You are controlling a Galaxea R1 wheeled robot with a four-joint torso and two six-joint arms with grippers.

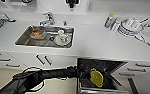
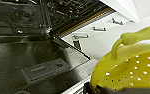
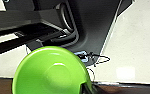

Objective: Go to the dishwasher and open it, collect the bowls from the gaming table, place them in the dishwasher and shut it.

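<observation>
- Head view: dishwasher (image 1: 101, 75) stands open at about 5 o'clock, below the white counter (image 1: 96, 40), dark inside.
- Left arm (image 1: 41, 76) comes in from 7 o'clock and reaches across to the dishwasher opening.
- Left gripper (image 1: 87, 75) grasps a yellow strainer bowl (image 1: 96, 77), held over the dark interior; strainer sits tilted, almost on edge.
- Left wrist view: same yellow strainer bowl (image 2: 131, 72) close up, with small holes and a loop handle; gripper clamped on its rim at the picture's edge.
- Also there: lowered dishwasher door (image 2: 41, 72) with the detergent compartment, wire rack (image 2: 66, 10) behind, white drawers (image 2: 98, 32) beside it.
- Right wrist view: green bowl (image 3: 51, 72) close to the camera, rim sitting at the right gripper (image 3: 87, 87); looks grasped at the rim, fingers hard to make out.
- Sink (image 1: 44, 37) at 11 o'clock holds a plate (image 1: 62, 40) and an orange dish (image 1: 37, 33); faucet (image 1: 48, 18) behind.
- Stack of dishes at 2 o'clock, bottle (image 1: 109, 21) just beside it.
</observation>
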